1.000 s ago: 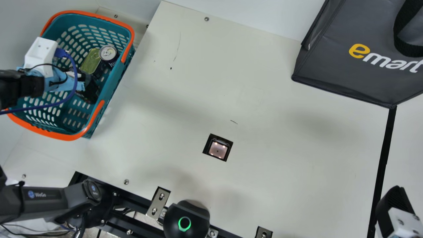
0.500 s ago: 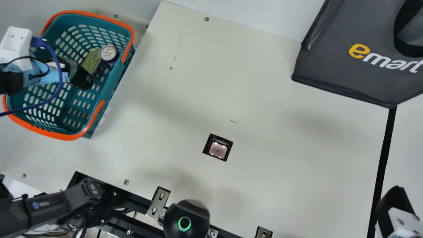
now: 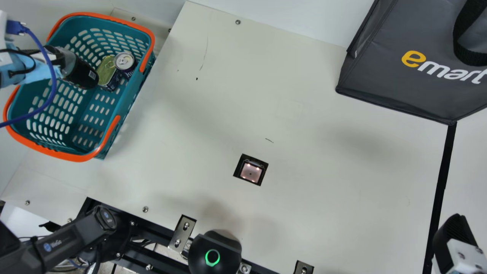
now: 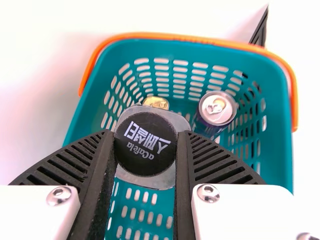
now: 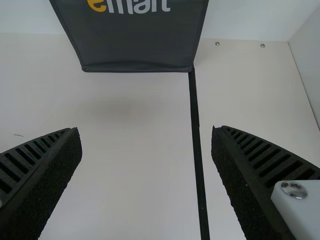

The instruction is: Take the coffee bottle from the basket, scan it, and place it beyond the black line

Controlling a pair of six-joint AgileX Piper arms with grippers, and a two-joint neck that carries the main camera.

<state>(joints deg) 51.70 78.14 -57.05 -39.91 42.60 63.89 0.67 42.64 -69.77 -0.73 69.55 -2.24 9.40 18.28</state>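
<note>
Black at its lower part, the bottle (image 3: pixel 84 75) is gripped at the cap end by the left gripper (image 3: pixel 58 59), the fingers closed against both sides of the black cap (image 4: pixel 145 145). The bottle is held tilted within the basket (image 3: pixel 78 156) outline in the main view; its height relative to the rim cannot be determined. The right gripper (image 3: pixel 455 232) is wide open, with nothing held, near the black line (image 3: pixel 443 171).

White print is carried on the cap, and a pale square mark is seen on the bottle's black part. Print is also seen on the can (image 3: pixel 124 61), beside the tin (image 3: pixel 106 69) in the basket. Yellow and white lettering is carried on the bag (image 3: pixel 380 72); in the main view, the bag is cut off at top and right. Most of the bottle's body is hidden behind the cap in the left wrist view.
</note>
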